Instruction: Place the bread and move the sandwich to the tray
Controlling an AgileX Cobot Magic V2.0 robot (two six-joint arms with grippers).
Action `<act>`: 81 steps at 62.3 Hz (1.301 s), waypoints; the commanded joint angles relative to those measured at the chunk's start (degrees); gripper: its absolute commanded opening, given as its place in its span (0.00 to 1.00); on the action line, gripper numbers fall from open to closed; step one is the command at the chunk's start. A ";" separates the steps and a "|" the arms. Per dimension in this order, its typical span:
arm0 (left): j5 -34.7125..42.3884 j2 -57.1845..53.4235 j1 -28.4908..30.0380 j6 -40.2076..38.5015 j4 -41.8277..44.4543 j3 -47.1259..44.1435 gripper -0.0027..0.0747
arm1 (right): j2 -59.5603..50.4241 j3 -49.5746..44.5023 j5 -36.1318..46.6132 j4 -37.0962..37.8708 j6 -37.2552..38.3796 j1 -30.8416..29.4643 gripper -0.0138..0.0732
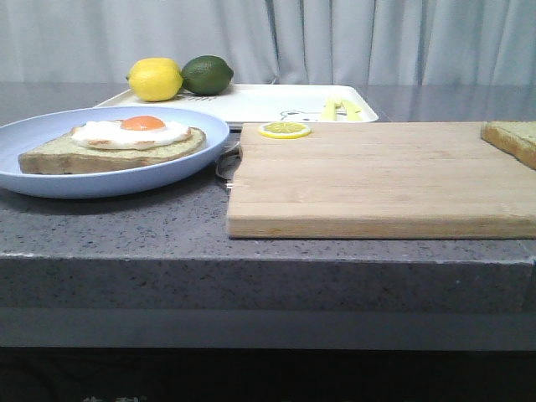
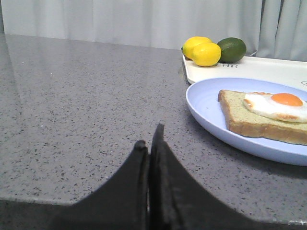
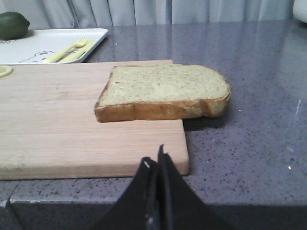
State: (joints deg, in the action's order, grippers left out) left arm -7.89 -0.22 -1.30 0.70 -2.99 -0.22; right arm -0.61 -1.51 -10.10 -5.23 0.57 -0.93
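While you look forward over the grey speckled bench (image 1: 126, 226), the bamboo cutting board (image 1: 377, 180) takes the middle and right, its near edge close to the bench's front lip. Behind it the white tray (image 1: 276, 100) lies at the far side, with a small cartoon print and some lettering too blurred to read; two lemons (image 1: 155, 79) and a lime (image 1: 207, 74) sit at its far-left corner, yellow cutlery (image 1: 342, 109) at its right. Left of the board, the blue plate (image 1: 50, 180) carries the sandwich (image 1: 113, 146), one slice topped with a fried egg, its long axis running left-right. The bread (image 3: 163, 91) lies flat on the board's right end, overhanging the board's right edge, long axis left-right. A lemon slice (image 1: 284, 130) rests on the board's far edge. Open bench lies left of the plate. Your left gripper (image 2: 149, 143) and right gripper (image 3: 154, 165) both have jaws pressed together, holding nothing.
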 commanded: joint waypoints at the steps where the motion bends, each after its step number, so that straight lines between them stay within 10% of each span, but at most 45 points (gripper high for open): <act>1: 4.96 -1.37 0.07 -0.70 -0.59 -0.66 0.01 | -1.18 0.19 4.27 -0.07 -0.57 -0.25 0.09; 59: 6.03 -1.37 0.07 -0.70 -0.69 -0.66 0.01 | -1.18 0.24 7.64 -2.68 -0.57 -0.19 0.09; 74: 23.59 -1.37 0.07 -0.70 -0.82 0.76 0.01 | -1.18 5.92 10.83 -5.86 -0.57 -0.19 0.09; 81: 19.32 -0.59 0.07 -0.70 -0.82 7.13 0.01 | -0.03 13.26 5.18 -4.24 -0.57 -0.19 0.09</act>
State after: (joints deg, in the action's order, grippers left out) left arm 7.78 -0.22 -1.30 0.70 -3.22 1.95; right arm -0.61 5.34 -6.52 -10.58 0.57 -0.93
